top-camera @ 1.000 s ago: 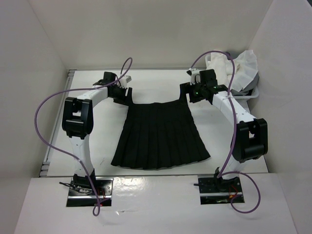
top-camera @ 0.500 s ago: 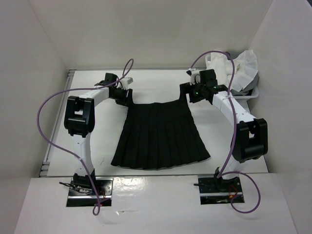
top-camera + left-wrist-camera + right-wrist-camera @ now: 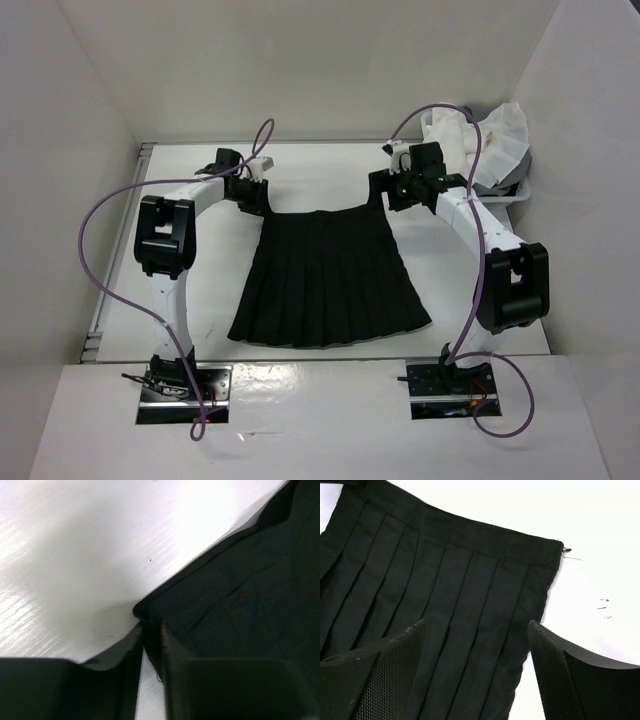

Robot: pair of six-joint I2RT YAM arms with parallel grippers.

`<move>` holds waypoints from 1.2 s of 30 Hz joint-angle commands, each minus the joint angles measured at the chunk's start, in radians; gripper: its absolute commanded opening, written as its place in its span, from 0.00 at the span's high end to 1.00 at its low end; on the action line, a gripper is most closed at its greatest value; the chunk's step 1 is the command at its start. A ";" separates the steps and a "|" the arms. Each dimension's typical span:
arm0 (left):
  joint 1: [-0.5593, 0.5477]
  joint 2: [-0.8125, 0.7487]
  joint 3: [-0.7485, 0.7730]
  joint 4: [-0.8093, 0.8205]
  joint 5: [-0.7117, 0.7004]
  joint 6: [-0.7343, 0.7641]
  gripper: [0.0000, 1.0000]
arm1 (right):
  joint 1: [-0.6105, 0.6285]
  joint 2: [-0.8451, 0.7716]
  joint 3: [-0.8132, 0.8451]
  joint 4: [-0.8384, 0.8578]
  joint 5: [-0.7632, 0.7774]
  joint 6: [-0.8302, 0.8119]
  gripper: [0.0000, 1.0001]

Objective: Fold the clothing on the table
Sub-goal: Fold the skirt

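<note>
my left gripper [image 3: 252,196] is sitting upper left of centre in the top view, right at the left waistband corner of the skirt [image 3: 325,280]. in the wrist view the jaws are standing narrow, with that corner poking in between the fingers [image 3: 125,655]. a thin sliver of table [image 3: 200,270] is showing in the gap, so I can't tell whether I'm actually pinching cloth or just bracketing it

skirt is lying flat and fully spread mid-frame, waistband [image 3: 485,537] toward the top, hem [image 3: 320,342] flaring toward the bottom. pleats are looking tidy and no layer is doubled over anywhere, so I'm reading it as zero folds done, all folding left

my right gripper [image 3: 388,190] is hovering upper right of centre over the right waistband corner. jaws are standing wide, straddling the skirt's side edge in its wrist view, holding nothing

far upper right, a basket [image 3: 510,195] of white cloths [image 3: 495,130] is sitting well apart from the skirt

my read: I'm working the grab-both-top-corners step, left side further along than right. remaining: secure both corners, bring waistband onto hem, probably a second fold after
</note>
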State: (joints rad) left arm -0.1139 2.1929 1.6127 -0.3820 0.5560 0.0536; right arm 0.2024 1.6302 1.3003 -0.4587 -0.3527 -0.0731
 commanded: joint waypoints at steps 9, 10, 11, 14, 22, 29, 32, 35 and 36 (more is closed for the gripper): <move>-0.001 -0.028 0.013 0.000 0.042 0.055 0.95 | 0.003 0.101 0.083 -0.075 -0.084 -0.172 0.14; -0.001 -0.028 0.013 0.000 0.042 0.055 0.95 | 0.003 0.123 0.093 -0.075 -0.085 -0.186 0.14; -0.001 -0.038 0.013 0.000 0.042 0.055 0.95 | 0.003 0.141 0.093 -0.058 -0.124 -0.198 0.14; -0.001 -0.047 -0.007 0.000 0.042 0.066 0.95 | -0.008 0.242 0.134 -0.072 -0.179 -0.258 0.15; -0.020 -0.058 -0.037 0.000 0.042 0.104 0.95 | -0.053 0.341 0.195 -0.029 -0.216 -0.324 0.25; -0.038 -0.058 -0.037 -0.009 0.033 0.124 0.95 | -0.129 0.399 0.293 -0.038 -0.252 -0.324 0.27; -0.049 -0.067 -0.037 -0.009 0.033 0.124 0.95 | -0.138 0.447 0.335 -0.038 -0.262 -0.324 0.27; -0.058 -0.067 -0.037 -0.009 0.024 0.124 0.95 | -0.147 0.483 0.350 -0.047 -0.272 -0.324 0.27; -0.058 -0.067 -0.037 -0.009 0.024 0.124 0.95 | -0.147 0.502 0.359 -0.047 -0.282 -0.324 0.27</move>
State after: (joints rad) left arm -0.1650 2.1788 1.5890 -0.3851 0.5629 0.1402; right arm 0.0513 2.0800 1.6230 -0.5102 -0.5919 -0.3813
